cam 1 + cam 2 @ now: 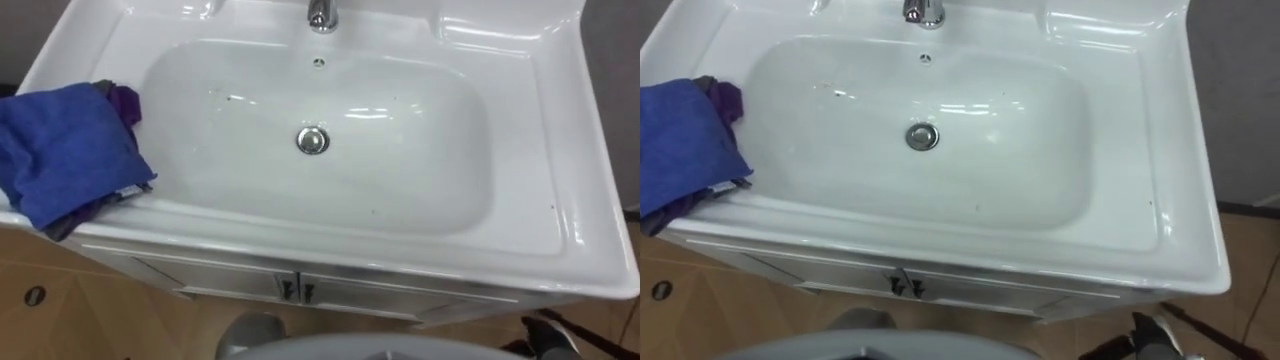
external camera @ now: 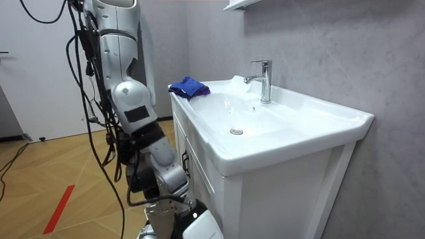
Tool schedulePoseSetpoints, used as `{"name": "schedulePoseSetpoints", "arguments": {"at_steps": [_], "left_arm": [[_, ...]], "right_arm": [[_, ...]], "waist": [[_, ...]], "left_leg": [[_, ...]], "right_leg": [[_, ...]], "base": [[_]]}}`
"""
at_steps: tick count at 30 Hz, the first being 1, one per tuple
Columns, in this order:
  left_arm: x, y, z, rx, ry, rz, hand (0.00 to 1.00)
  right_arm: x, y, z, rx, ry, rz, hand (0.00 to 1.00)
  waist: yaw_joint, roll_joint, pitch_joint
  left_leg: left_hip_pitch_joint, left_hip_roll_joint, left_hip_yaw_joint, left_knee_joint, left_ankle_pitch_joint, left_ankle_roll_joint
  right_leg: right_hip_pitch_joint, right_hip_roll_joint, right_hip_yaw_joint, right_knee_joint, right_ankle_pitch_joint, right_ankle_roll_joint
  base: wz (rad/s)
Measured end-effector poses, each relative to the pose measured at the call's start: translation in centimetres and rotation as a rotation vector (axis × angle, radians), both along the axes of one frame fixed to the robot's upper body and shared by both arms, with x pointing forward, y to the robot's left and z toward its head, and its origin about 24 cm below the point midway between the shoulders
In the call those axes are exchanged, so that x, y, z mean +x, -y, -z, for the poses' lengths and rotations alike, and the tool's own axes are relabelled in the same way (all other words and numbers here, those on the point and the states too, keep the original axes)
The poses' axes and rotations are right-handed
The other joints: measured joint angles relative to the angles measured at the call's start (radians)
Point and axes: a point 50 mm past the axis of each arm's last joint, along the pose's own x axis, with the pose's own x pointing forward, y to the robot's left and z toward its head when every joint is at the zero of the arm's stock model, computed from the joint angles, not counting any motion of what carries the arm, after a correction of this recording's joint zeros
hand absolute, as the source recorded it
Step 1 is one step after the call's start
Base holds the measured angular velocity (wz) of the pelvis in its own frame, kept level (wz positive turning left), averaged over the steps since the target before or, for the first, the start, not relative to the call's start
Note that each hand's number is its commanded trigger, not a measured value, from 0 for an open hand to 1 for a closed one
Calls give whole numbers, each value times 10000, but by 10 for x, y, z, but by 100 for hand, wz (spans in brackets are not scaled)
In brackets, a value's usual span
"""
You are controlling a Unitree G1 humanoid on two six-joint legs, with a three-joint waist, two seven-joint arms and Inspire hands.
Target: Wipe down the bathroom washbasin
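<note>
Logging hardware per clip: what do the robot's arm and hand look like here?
In the room view the right arm has glossy silver-white shells and a black rectangular panel on its rounded joint. Below come a black section and a silver-grey joint. Pale grey and white parts of the right hand sit at the lower edge, too cropped to describe. Beside the arm hang black cables.

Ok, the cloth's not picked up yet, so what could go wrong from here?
1. The blue cloth lies bunched on the left rim of the basin, right at its outer edge. A sloppy grab could push it off onto the floor.
2. A purple cloth peeks out from under it, so a grab may lift only one layer.
3. The faucet stands over the back of the bowl. A far sweep could knock into it.
</note>
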Motion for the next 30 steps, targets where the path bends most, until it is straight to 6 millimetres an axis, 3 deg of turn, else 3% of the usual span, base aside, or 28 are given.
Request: {"name": "schedulePoseSetpoints", "arguments": {"at_steps": [5,12,17,26,30], "left_arm": [[5,0,0,-20,18,-7,0],[5,2,1,-199,-396,568,0],[6,6,3,-530,-931,1546,0],[15,7,3,-830,-1173,2397,0],[15,6,3,-660,-1460,3048,0]], "right_arm": [[-1,-2,1,-56,-154,84,0],[-9,-3,2,-63,-392,227,0],[-19,-2,3,-133,-761,157,0],[-32,-13,8,244,-1288,342,0],[-37,-14,9,374,-1519,376,0]], "waist": [[-47,-100,16],[-365,-62,-9],[-578,187,-12],[-1089,392,-1],[-1142,446,3]], "left_leg": [[167,-23,199,-48,-94,176],[261,-33,350,19,-220,407],[367,-45,489,30,-289,575],[496,-104,726,-94,-291,679],[779,-155,936,-359,-261,683]], "right_leg": [[35,-2,380,-19,288,221],[67,1,416,3,517,370],[67,40,1006,13,670,450],[-13,-37,1255,26,677,461],[35,-73,1445,37,678,463]], "base": [[-17],[-9],[-7],[-8],[-17]]}}
